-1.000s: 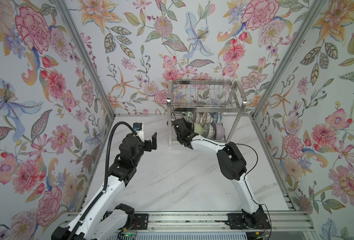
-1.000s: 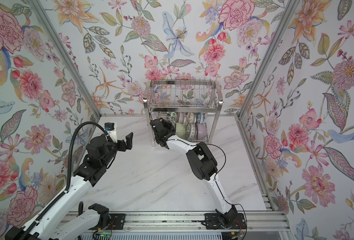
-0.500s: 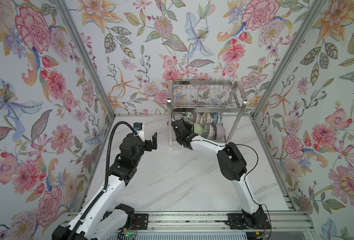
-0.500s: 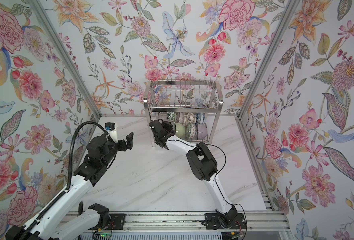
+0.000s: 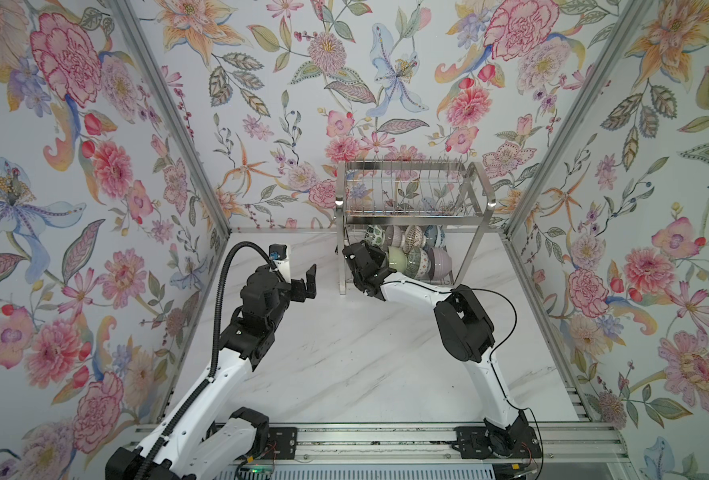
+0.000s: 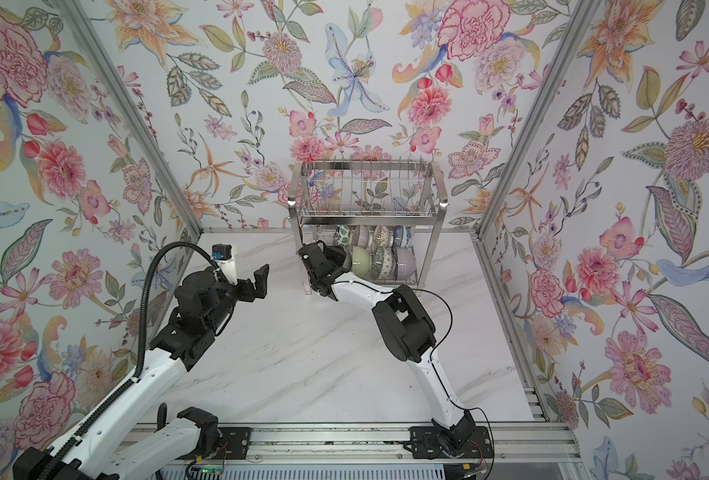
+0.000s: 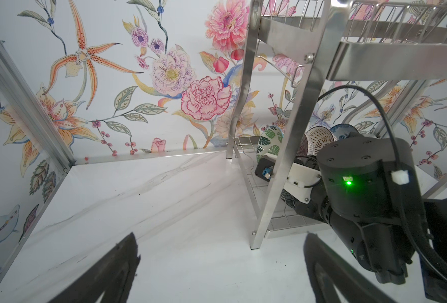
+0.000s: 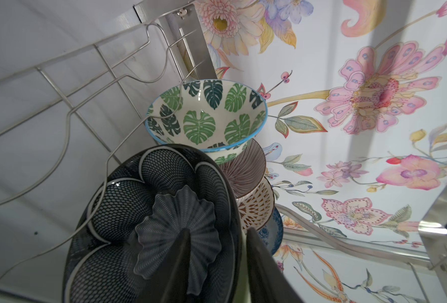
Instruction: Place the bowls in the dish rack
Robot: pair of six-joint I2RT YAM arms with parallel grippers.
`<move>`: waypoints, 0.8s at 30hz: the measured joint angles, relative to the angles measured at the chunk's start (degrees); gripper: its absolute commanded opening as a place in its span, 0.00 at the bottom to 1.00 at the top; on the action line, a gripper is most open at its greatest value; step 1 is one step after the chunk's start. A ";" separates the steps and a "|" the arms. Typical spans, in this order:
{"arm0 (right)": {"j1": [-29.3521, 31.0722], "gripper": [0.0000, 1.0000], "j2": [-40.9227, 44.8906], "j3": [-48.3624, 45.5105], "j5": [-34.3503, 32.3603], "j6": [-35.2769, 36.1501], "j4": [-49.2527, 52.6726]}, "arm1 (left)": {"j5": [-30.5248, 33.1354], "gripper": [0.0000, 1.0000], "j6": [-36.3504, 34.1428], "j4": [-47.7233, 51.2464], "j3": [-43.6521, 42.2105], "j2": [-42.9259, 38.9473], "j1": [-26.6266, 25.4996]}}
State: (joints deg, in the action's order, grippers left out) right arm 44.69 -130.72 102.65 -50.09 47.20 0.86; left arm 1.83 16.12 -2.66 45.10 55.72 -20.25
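Top views: white marble-look surface [image 5: 344, 365], boxed in by three walls of floral wallpaper [image 5: 74, 166] w/ aluminium corner posts [image 5: 170, 116]. A metal rail [image 5: 386, 436] along the near edge carries both arm bases. The shiny two-tier steel wire dish rack [image 5: 411, 212] stands at the back, right of centre, by the far wall. The bowls sit on edge in its lower tier, in two rows. Far row, left to right: green-leaf bowl [image 5: 372, 237], purple-lined bowl [image 5: 394, 237], white lattice bowl [image 5: 413, 237], blue floral bowl [image 5: 432, 237]. Near row: pale green bowl [image 5: 397, 259], grey-green geometric bowl [image 5: 419, 261], lilac bowl [image 5: 441, 262], packed side by side.

Only the right wrist view shows the navy net-patterned bowl [image 8: 149, 223]; from above the right arm's wrist hides it, at the near row's left end. In that view the rack's thin wire crosses the navy bowl's mouth. The left wrist view alone shows the right wrist reaching in btwn the rack's flat legs, w/ a green light [image 7: 348, 182] lit on it.

Right jaws: part open, straddling the navy bowl's rim. One finger [image 8: 178, 267] is inside the mouth w/ a clear gap to the rim, the other just outside the wall, so the bowl is not clamped. Left jaws: spread wide, nothing btwn them, over the surface near the rack's left leg, not touching it.
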 measured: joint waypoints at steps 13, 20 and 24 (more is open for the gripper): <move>0.57 0.83 2.60 -3.39 1.07 -4.37 2.14 | -0.13 0.99 0.44 -0.28 -0.48 0.17 0.00; 0.63 0.97 3.76 -3.80 2.78 -8.31 3.06 | -0.13 0.99 0.85 -0.66 -0.48 0.20 0.00; 0.72 0.99 3.98 -4.55 3.37 -10.10 2.71 | -0.15 0.99 0.87 -1.09 -0.48 0.20 0.00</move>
State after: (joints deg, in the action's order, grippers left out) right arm 45.41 -126.74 98.10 -46.72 37.10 3.57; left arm 1.67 16.99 -3.75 44.62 55.92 -20.25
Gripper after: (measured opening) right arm 0.993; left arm 0.994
